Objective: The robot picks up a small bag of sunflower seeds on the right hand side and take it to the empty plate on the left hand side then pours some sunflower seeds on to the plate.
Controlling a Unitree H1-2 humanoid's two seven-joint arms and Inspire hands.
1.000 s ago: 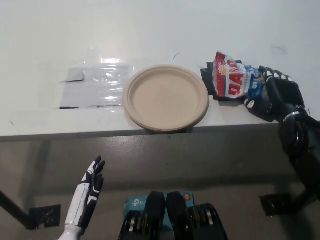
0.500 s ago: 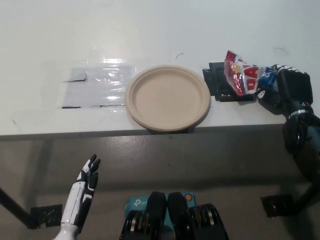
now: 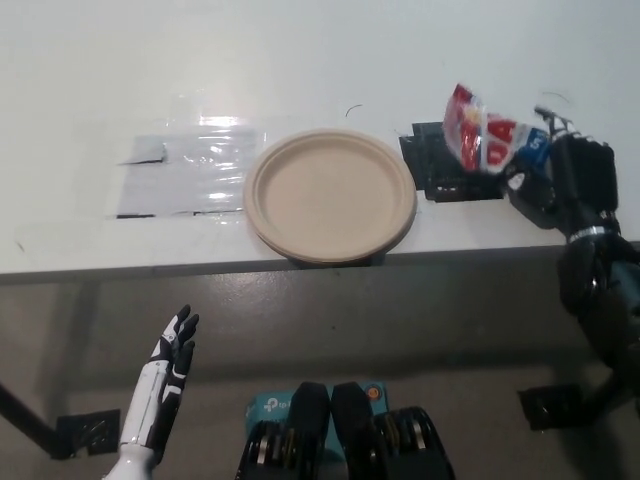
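Left hand (image 3: pixel 165 385) hangs below the tabletop (image 3: pixel 300 60) edge, fingers apart, holding nothing. Right hand (image 3: pixel 560 180) is clamped on the bag (image 3: pixel 485 135), raised at the tabletop's right end, just right of the plate (image 3: pixel 330 195). Carry the bag leftward clear of the rim, centre it over the plate, then tilt the opening down gradually. The tabletop is white; a black patch (image 3: pixel 435 165) lies beneath the bag, a clear sheet (image 3: pixel 190 175) left of the plate.
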